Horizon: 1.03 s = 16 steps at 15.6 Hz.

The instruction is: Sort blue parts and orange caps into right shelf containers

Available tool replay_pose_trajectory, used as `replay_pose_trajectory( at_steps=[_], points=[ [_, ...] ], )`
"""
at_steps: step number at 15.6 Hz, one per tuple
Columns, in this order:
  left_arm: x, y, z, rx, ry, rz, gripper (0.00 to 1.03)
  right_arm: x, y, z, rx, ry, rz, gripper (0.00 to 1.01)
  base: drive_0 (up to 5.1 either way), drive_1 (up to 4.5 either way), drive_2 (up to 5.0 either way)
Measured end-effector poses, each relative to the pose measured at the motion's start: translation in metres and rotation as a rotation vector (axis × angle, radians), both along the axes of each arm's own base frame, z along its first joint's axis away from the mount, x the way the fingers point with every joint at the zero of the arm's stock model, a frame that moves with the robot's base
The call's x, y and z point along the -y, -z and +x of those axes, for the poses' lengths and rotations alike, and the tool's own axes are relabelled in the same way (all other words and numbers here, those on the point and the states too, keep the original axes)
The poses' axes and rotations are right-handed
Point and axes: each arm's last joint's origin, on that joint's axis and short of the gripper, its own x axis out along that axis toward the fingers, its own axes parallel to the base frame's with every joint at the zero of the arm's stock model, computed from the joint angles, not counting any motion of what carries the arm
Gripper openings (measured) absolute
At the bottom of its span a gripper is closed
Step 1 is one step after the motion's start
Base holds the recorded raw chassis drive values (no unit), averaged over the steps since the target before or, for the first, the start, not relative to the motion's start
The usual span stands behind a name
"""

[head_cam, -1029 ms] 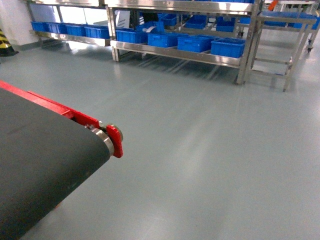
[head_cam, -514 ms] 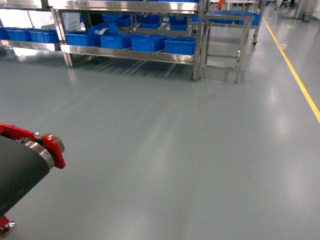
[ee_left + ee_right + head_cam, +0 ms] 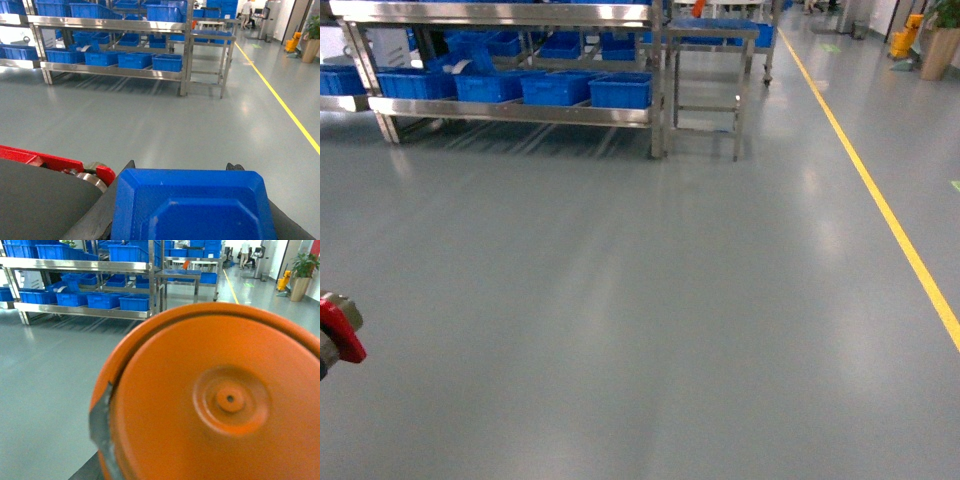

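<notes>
On steel shelf, ribbed blue crates; in right gripper, glossy orange cap

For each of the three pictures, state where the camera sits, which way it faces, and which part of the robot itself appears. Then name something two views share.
Head: rides on the robot, slanting down over grey floor toward the steel shelf; no arm shows.
Left wrist: on the left arm, facing the shelf; a blue part fills the foreground, dark pincer fingers beside it.
Right wrist: on the right arm, facing the shelf; an orange cap blocks most, a dark pincer finger at its left edge.
Shared: all show blue crates and the yellow floor line.
</notes>
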Motion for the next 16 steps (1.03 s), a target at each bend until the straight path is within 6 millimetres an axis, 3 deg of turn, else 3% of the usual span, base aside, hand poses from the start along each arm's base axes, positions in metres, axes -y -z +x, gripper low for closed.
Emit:
replay_pose_trajectory(
  at_steps=[7,16],
  points=[
    [0.0,0.0,0.0,0.0,0.0,0.0,0.42,0.0,0.0,0.0,0.0,0.0,0.0,0.46,-1.6,-1.62,-1.6],
    [0.0001,0.0,0.0,0.0,0.001,0.0,0.42,0.0,-0.0004,0.0,0.004,0.0,0.0,0.46,0.1,4.32,-4.2]
  ],
)
